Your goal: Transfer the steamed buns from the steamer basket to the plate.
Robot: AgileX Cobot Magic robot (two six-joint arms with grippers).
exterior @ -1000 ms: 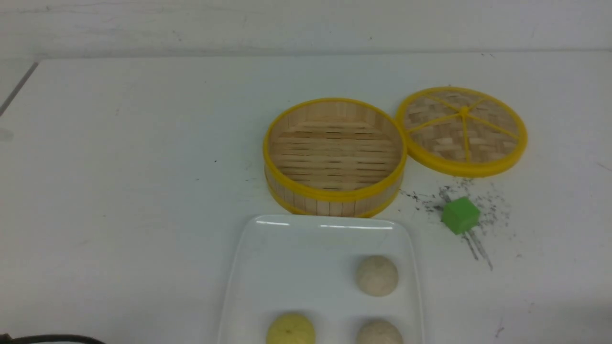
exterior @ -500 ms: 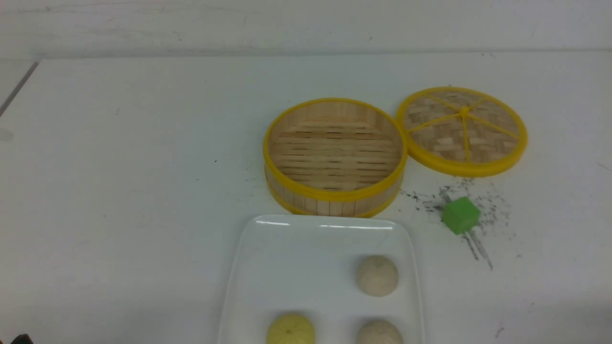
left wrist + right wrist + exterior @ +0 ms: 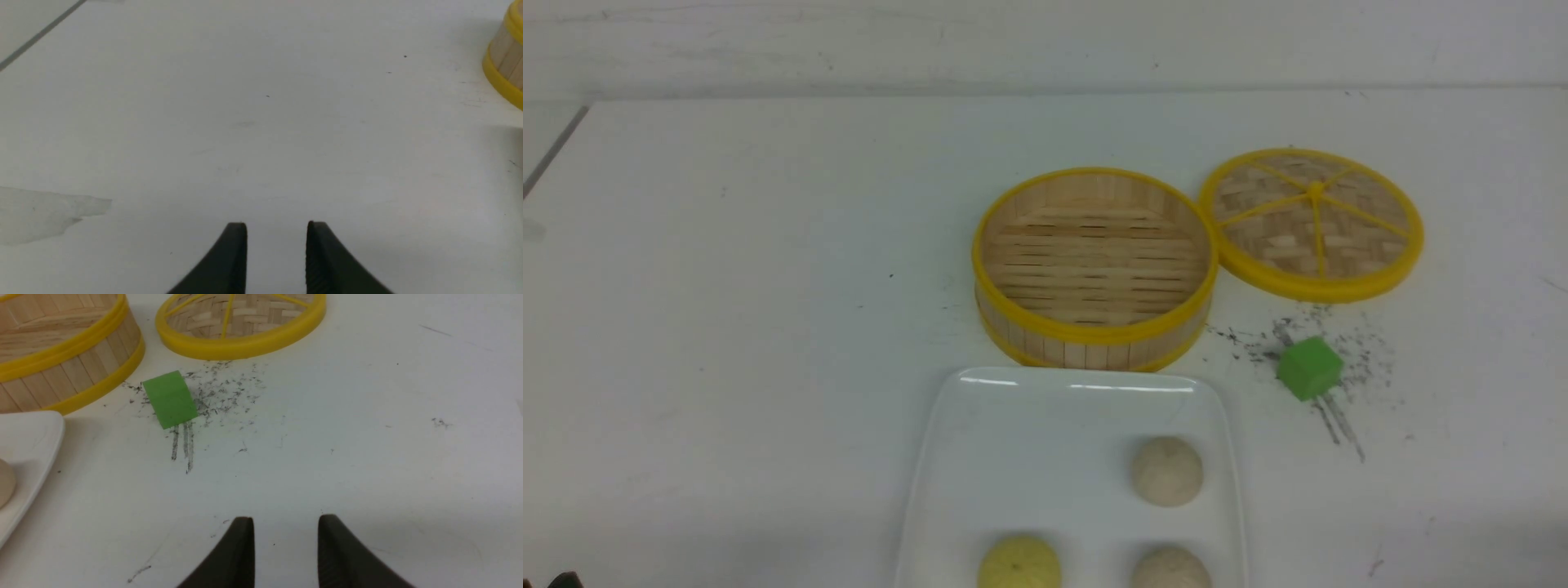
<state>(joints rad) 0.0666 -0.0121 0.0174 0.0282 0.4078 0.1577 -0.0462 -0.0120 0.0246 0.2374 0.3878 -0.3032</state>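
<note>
1. My left gripper [image 3: 276, 245] and right gripper [image 3: 286, 541]: jaws parted, holding nothing.
2. Steamer basket [image 3: 1094, 327]: empty.
3. Three steamed buns [image 3: 1166, 470] sit on the plate [image 3: 1029, 441]; nothing left, I judge.

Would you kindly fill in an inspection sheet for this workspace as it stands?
Surface: white table, dark scuffs by the green cube.
Job's things: steamer basket holds nothing; three steamed buns on the plate.
Clutter: green cube; woven lid lying against the basket's right rim.
Grippers: left gripper and right gripper open, holding nothing.
Cables: nothing seen.
Surroundings: pale wall behind.
</note>
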